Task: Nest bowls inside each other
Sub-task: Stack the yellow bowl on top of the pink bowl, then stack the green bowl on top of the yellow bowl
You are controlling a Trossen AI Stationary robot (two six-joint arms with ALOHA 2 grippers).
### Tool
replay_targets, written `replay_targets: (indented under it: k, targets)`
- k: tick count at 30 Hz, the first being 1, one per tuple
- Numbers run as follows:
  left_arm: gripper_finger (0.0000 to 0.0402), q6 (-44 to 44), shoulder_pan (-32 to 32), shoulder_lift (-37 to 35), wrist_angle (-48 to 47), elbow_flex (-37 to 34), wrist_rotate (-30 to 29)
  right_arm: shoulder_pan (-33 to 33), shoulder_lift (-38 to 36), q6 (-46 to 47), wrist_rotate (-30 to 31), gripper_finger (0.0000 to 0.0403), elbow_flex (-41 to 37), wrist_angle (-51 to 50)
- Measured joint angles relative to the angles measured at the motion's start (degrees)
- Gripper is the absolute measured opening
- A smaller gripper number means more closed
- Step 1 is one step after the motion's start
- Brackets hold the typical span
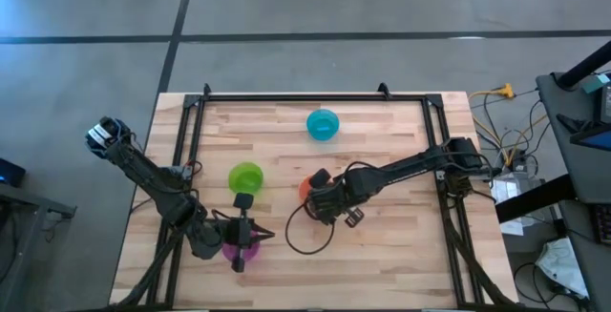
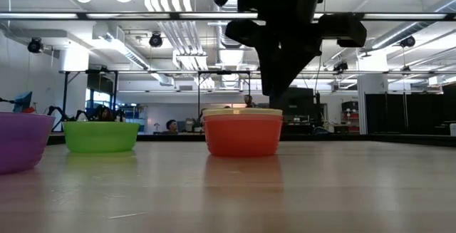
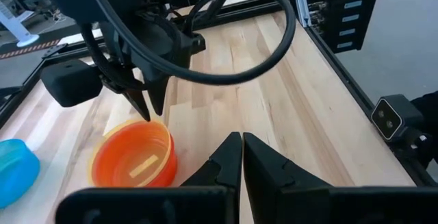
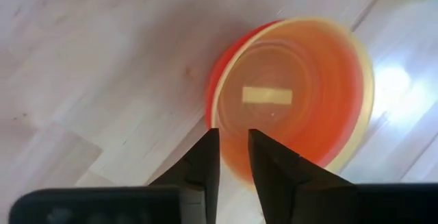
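Orange nested bowls under the right jaws, purple bowl under the left.

Purple bowl (image 1: 241,249) is seen below the left jaws (image 1: 244,224), pressed together; a green bowl (image 1: 246,176) lies just beyond, a blue bowl (image 1: 323,124) far off. Right jaws (image 4: 233,157), slightly spread, hang over the rim of the orange bowl (image 4: 294,101), yellow one (image 4: 366,80) nested inside, on the tabletop (image 1: 382,245).

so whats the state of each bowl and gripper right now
orange bowl: upright on the table, a yellow bowl nested inside, only its rim showing
green bowl: upright, alone, empty
blue bowl: alone at the far side
purple bowl: upright under the left gripper
right gripper: just above the orange bowl's rim, fingers slightly apart, holding nothing
left gripper: shut, empty
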Motion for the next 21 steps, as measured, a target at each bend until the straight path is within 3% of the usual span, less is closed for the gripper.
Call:
replay_targets:
  k: [5, 16, 21]
  targets:
    - [0.0, 0.0, 0.0, 0.0, 0.0, 0.0, 0.0, 0.3, 0.0, 6.4, 0.0, 0.0051, 0.0, -0.6]
    - [0.0, 0.2, 0.0, 0.0, -0.5, -1.0, -0.3, 7.8, -0.2, 36.2, -2.5, 0.0038, -1.4, -2.0]
    - [0.0, 1.6, 0.1, 0.0, 0.4, -2.7, -2.2, 14.2, -2.1, 42.4, 7.3, 0.0038, -6.3, 7.9]
